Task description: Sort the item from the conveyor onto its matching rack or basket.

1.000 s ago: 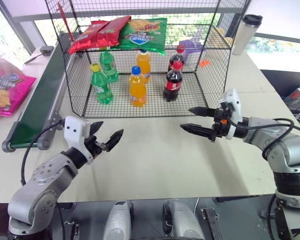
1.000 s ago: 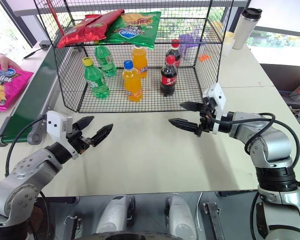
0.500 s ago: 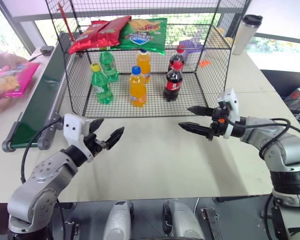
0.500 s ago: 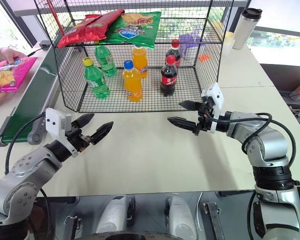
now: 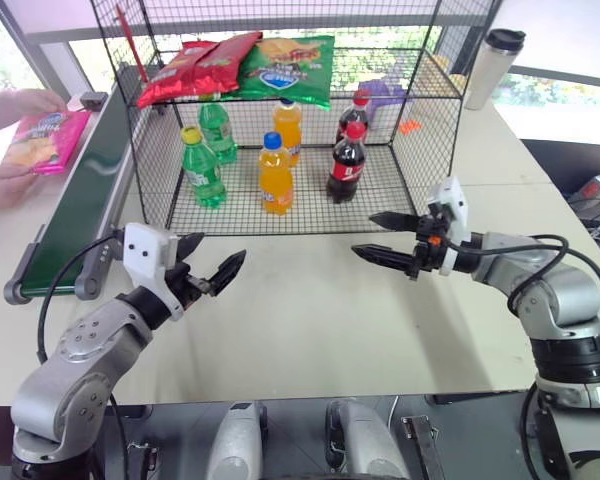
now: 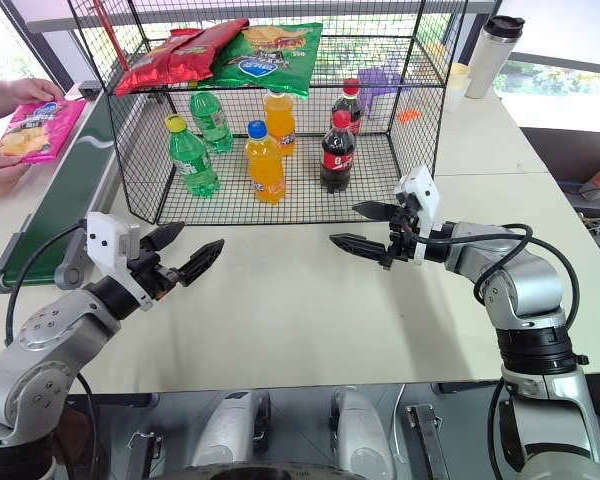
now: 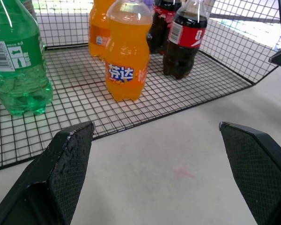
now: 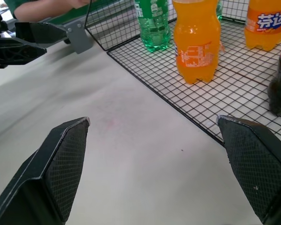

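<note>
Meanwhile, the pink snack bag (image 5: 48, 140) sits in a person's hands (image 5: 10, 185) left of the conveyor (image 5: 80, 200), its long axis running up along the belt; both end effectors, left (image 5: 212, 274) and right (image 5: 382, 238), hover wide apart, empty, above the table (image 5: 310, 310).

arms: silver-grey | wrists: white blocks | cables: black | tool fingers: black

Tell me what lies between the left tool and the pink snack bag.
The conveyor lies between the left tool and the pink snack bag, seen from both eye views.
</note>
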`<action>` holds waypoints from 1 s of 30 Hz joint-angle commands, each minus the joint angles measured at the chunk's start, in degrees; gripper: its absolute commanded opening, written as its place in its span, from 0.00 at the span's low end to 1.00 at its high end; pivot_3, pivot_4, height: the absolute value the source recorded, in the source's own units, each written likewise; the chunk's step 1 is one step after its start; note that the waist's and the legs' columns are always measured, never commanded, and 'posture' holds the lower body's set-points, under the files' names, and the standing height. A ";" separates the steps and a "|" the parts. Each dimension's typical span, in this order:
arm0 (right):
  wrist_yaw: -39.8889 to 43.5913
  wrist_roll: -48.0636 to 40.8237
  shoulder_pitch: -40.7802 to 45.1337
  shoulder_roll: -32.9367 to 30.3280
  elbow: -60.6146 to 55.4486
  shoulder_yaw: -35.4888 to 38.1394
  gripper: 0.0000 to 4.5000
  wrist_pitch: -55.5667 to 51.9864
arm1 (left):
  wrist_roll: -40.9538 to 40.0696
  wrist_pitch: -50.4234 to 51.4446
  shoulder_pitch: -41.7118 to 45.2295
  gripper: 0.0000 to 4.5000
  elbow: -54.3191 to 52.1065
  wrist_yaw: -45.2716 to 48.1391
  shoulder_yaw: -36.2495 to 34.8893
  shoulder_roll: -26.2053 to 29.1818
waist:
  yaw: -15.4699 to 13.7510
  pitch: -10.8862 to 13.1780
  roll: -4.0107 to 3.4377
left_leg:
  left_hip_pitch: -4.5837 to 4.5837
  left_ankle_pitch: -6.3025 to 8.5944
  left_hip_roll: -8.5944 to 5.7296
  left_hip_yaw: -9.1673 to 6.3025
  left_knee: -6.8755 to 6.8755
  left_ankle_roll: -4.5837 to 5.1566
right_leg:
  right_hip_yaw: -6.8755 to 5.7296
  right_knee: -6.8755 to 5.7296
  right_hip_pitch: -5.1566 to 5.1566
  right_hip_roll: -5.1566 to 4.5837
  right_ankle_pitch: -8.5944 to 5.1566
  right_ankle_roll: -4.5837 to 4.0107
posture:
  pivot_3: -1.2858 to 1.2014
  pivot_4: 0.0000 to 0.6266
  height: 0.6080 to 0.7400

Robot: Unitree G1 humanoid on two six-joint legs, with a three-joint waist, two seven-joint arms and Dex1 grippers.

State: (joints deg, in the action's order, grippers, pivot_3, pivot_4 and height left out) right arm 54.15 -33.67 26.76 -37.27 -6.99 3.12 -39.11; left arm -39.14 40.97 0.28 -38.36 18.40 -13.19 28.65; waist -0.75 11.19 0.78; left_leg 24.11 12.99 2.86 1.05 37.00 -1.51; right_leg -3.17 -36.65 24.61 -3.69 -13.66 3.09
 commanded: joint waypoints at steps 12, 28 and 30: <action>-1.07 0.19 -0.70 0.59 -1.10 0.81 1.00 1.62 | 1.12 -0.78 0.69 0.99 -0.86 0.06 -0.16 0.15 | -0.01 0.00 0.00 | 0.00 0.00 0.00 0.00 0.00 0.00 | 0.00 0.00 0.00 0.00 0.00 0.00 | 0.52 0.24 1.00; -1.19 1.10 -0.36 1.46 -0.65 0.49 1.00 1.97 | 1.64 -0.61 0.25 0.99 -2.02 -0.98 0.64 0.05 | 0.00 0.00 0.00 | 0.00 0.00 0.00 0.00 0.00 0.00 | 0.00 0.00 0.00 0.00 0.00 0.00 | 0.52 0.24 1.00; -1.16 1.25 -0.30 1.58 -0.56 0.46 1.00 1.99 | 1.68 -0.58 0.18 0.99 -2.10 -1.07 0.68 0.14 | -0.01 0.00 0.00 | 0.00 0.00 0.00 0.00 0.00 0.00 | 0.00 0.00 0.00 0.00 0.01 0.00 | 0.52 0.24 1.00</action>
State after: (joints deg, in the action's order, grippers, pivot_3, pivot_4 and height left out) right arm 52.98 -32.22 25.89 -35.94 -6.92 3.05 -38.33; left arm -37.68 40.98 0.31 -38.43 17.36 -12.28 28.54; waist -0.76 11.19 0.78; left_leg 24.11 12.99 2.87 1.05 37.00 -1.51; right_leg -3.17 -36.65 24.61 -3.68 -13.66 3.09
